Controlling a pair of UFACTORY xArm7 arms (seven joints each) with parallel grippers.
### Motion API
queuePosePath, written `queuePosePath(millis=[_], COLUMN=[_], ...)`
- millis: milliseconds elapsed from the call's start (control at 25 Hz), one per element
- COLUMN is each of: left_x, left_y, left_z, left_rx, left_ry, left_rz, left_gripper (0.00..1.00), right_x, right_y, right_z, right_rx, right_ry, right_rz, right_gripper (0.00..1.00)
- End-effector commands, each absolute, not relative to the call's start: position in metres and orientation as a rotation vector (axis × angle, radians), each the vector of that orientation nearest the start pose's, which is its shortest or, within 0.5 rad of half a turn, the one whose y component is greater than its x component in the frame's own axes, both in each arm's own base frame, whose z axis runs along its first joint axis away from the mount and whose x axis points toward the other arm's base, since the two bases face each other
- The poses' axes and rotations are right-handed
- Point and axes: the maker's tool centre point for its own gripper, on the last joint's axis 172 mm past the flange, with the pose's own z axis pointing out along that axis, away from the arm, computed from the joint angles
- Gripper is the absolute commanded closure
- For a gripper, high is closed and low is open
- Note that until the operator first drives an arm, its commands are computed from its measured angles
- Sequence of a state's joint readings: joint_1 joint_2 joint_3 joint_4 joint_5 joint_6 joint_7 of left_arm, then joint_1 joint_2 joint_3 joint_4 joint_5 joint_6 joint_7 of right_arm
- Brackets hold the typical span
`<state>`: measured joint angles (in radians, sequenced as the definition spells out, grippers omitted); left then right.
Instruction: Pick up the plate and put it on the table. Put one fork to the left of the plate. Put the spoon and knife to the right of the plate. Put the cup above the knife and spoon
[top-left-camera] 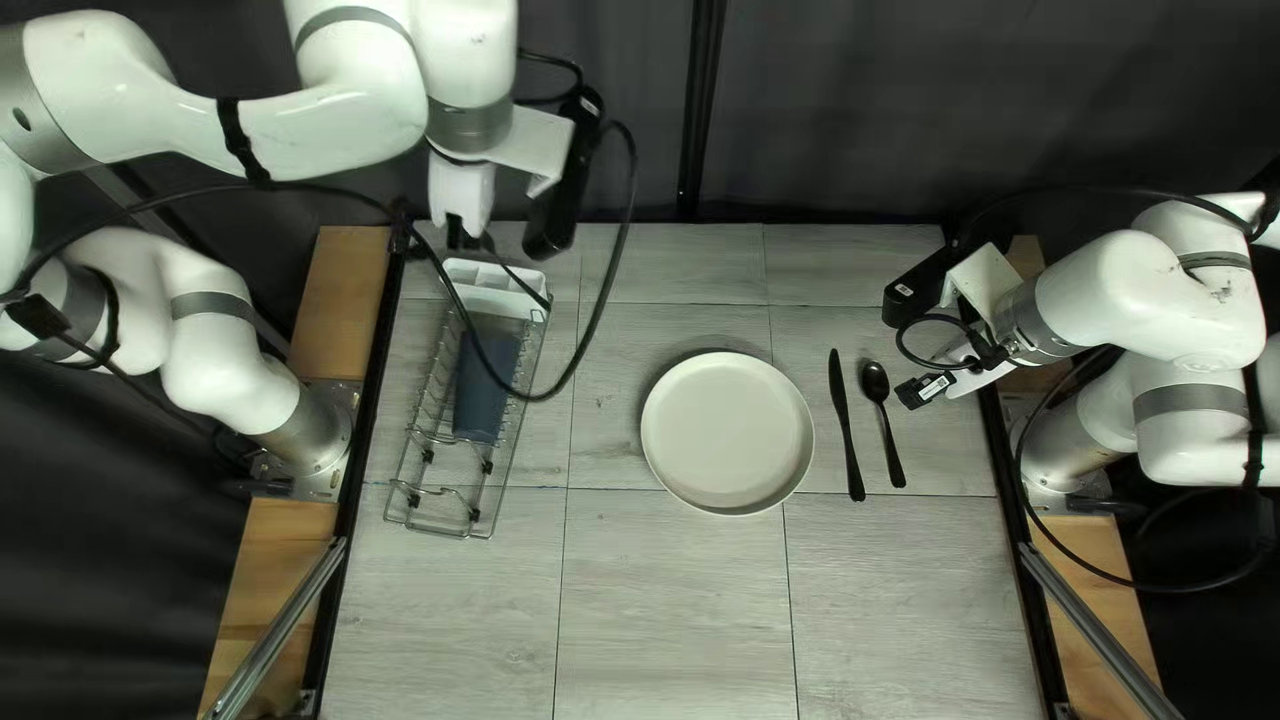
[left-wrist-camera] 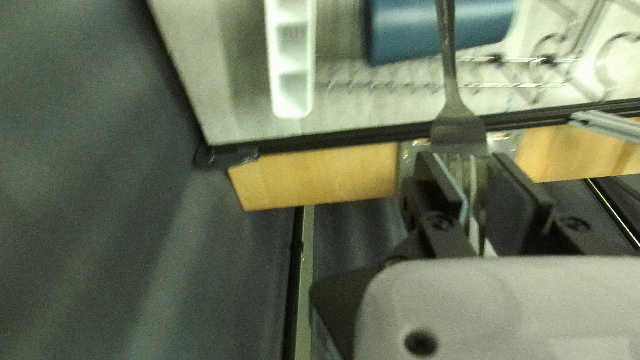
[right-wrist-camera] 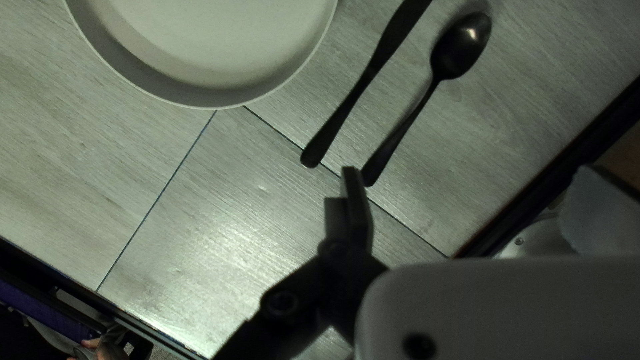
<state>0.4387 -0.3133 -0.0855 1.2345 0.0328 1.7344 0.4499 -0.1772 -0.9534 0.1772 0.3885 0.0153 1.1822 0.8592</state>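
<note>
The left gripper [left-wrist-camera: 460, 167] hangs over the white caddy [top-left-camera: 495, 285] at the far end of the rack [top-left-camera: 445, 500]. Its fingers are pinched tight on the tines of a fork [left-wrist-camera: 451, 85], whose handle points away from the wrist, down toward the rack. I can't tell whether the handle's end is clear of the caddy. The plate [top-left-camera: 727, 432] sits flat in the middle of the table [top-left-camera: 650, 620], with the knife [top-left-camera: 845, 425] near its right side and the spoon [top-left-camera: 883, 410] just beyond, the two lying side by side. The spot left of the plate is bare, so the fork looks like the step in hand. The blue cup [top-left-camera: 485, 385] lies on its side in the rack. The right gripper [top-left-camera: 945, 378] hovers near the spoon at the table's right edge, fingers spread wide and holding nothing. The fork looks like thin, stiff metal, light and smooth. I'd expect it to carry easily but to swivel in the pads if the handle knocks a caddy wall or a wire. The hold on the tines is a narrow one. I'd judge it good enough for a straight lift and a slow carry, with the handle set down first so the fork lies flat rather than dropping.
</note>
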Motion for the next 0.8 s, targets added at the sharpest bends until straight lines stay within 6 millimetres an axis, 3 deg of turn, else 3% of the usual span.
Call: queuePosePath(millis=[40, 360, 520, 800], left_x=[0.370, 0.438, 0.464, 0.484], left_y=[0.086, 0.033, 0.024, 0.018], left_z=[0.326, 0.288, 0.258, 0.212], left_rx=[-3.202, -3.108, -3.071, -3.032], left_ry=[0.034, 0.004, 0.031, 0.075], left_rz=[0.216, 0.046, 0.003, -0.054], left_gripper=[1.00, 1.00, 1.00, 1.00], right_x=[0.259, 0.259, 0.259, 0.259], right_y=[-0.022, -0.022, -0.022, -0.022], right_z=[0.222, 0.222, 0.222, 0.222], right_rx=[-2.852, -2.852, -2.852, -2.852], right_ry=[1.425, 1.425, 1.425, 1.425], right_rz=[-0.304, -0.304, -0.304, -0.304], right_gripper=[0.00, 0.00, 0.00, 0.00])
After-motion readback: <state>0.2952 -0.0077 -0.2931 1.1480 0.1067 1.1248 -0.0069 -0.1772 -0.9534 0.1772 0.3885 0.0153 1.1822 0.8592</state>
